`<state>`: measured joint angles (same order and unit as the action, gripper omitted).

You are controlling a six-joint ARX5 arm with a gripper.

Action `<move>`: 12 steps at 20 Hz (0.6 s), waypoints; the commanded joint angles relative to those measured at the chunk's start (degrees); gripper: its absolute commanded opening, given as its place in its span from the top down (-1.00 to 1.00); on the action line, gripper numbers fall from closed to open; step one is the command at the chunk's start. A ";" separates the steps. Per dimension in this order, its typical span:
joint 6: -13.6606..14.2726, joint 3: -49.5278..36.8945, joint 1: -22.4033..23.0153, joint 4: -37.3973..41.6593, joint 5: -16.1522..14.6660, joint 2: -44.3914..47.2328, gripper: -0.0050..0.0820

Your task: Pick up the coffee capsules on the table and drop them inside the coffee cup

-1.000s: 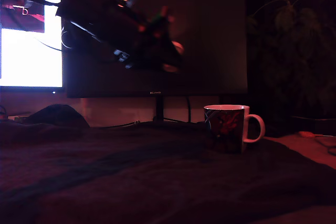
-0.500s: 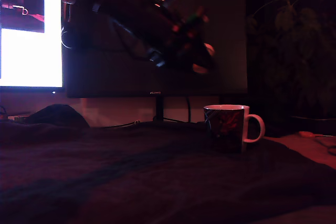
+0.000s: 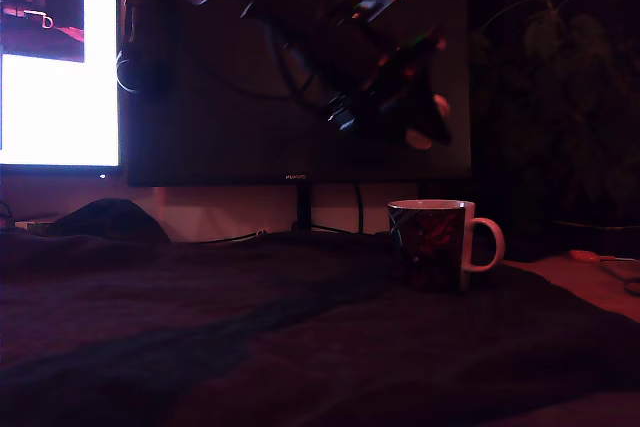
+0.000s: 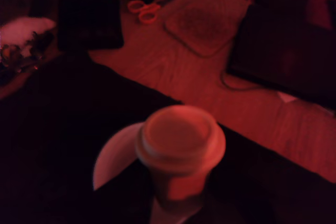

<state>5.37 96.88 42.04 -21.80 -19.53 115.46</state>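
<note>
The coffee cup [image 3: 436, 243], dark with a red pattern and a white handle, stands on the table [image 3: 300, 337] at the exterior view's right. My gripper [image 3: 428, 122] hangs in the air above it, slightly to the exterior view's left, shut on a pale coffee capsule [image 4: 181, 142]. In the wrist view the capsule's flat rim faces the camera. A whitish crescent [image 4: 111, 161] behind it looks like the cup's rim. The fingers themselves are lost in the dark. No other capsules show on the cloth.
A dark monitor [image 3: 300, 87] stands behind the cup, with a bright screen [image 3: 60, 67] at the exterior view's left and a plant [image 3: 560, 97] at its right. Orange scissors [image 4: 144, 10] and a flat pad [image 4: 202, 27] lie on the wooden surface beyond the cloth.
The arm has swung steadily toward the exterior view's right with the capsule, from in front of the monitor's left part to above the cup. The cup has not moved.
</note>
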 commanded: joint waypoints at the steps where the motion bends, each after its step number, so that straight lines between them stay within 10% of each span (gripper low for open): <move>1: 1.01 2.01 0.52 -2.67 1.05 3.23 0.54; 12: 4.17 9.01 1.81 -11.23 6.45 8.72 0.54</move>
<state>9.21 105.14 43.72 -33.41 -13.30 122.85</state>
